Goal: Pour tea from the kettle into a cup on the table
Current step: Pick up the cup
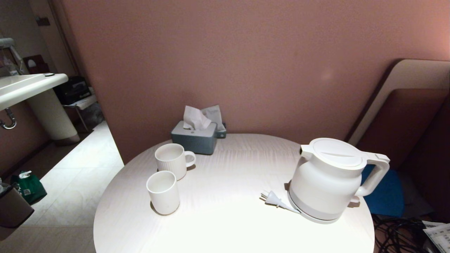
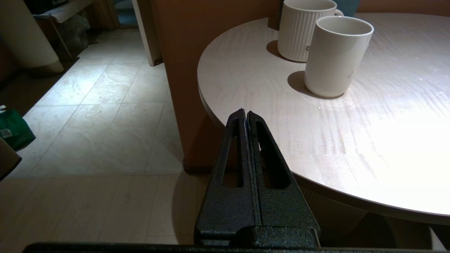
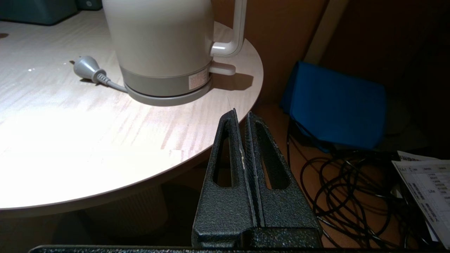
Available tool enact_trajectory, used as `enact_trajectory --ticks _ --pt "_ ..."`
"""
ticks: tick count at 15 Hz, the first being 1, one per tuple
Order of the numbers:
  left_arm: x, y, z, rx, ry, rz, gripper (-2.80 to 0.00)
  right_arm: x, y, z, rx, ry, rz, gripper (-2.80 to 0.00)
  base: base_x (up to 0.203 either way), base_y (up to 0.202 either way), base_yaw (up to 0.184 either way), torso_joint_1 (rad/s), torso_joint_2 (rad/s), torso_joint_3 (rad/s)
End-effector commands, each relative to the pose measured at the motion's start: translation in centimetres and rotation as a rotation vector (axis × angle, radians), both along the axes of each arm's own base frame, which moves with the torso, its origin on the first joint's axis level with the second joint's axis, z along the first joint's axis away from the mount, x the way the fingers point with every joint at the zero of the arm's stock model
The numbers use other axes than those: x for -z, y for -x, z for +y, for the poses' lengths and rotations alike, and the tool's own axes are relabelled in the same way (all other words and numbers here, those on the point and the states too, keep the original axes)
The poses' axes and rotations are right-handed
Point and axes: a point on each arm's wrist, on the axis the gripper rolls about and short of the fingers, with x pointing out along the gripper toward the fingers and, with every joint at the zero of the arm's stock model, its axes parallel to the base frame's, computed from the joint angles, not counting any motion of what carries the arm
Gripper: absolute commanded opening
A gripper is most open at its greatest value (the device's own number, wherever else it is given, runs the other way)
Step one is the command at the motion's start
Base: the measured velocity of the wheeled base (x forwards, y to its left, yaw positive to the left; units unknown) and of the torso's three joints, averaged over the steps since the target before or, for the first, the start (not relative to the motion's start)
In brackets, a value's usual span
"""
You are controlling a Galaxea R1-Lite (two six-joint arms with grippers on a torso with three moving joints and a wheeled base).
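Nothing of the pour has begun, by the look of things: the desk [image 1: 225, 218] carries everything at rest and neither arm shows in the head view. Lifting the kettle, carrying it over to the cup, tipping it and setting it back are all still left.

The kettle [image 1: 328, 179] stands upright on its grey base disc [image 1: 318, 218] at the robot's right side of the desk, lid closed, spout towards the cups and handle facing away from them; what it holds cannot be seen. The disc's plug [image 1: 271, 198] lies loose on the desk just beside it.

A grey tissue box [image 1: 194, 137] sits at the far edge. The ribbed mug [image 1: 173, 160] stands in front of it, and the cup [image 1: 162, 192] stands upright just nearer the robot, well apart from the kettle. Both look empty, with no tea visible in either.

The left end effector [image 2: 246, 113] hangs off the desk's edge near the cup, its fingers pressed together on nothing. The right end effector [image 3: 240, 113] waits off the edge near the kettle's handle [image 3: 235, 28], fingers almost touching, empty.
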Motion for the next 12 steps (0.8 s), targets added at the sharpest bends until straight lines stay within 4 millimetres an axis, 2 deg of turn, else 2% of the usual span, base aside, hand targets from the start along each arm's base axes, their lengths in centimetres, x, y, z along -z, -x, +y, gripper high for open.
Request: enact_trajectory --ticks 1,7,10,12 --pt "0.0 0.0 0.0 0.0 0.0 0.001 -2.8 0.0 0.0 0.0 0.0 0.0 0.0 -2.8 0.0 0.0 0.0 0.0 0.0 0.0" --pt "-0.3 0.1 0.0 -0.003 -0.02 -0.008 -2.8 0.0 0.0 0.0 0.001 0.0 0.0 -2.8 0.0 0.0 0.0 0.0 0.0 0.0" --pt "-4.3 1.0 0.0 -0.003 -0.021 -0.082 -2.8 0.0 0.0 0.0 0.0 0.0 0.0 -2.8 0.0 0.0 0.0 0.0 0.0 0.0" --pt "-7.2 0.5 0.0 0.001 -0.02 -0.053 -2.8 0.0 0.0 0.0 0.001 0.0 0.0 -2.8 0.0 0.0 0.0 0.0 0.0 0.0"
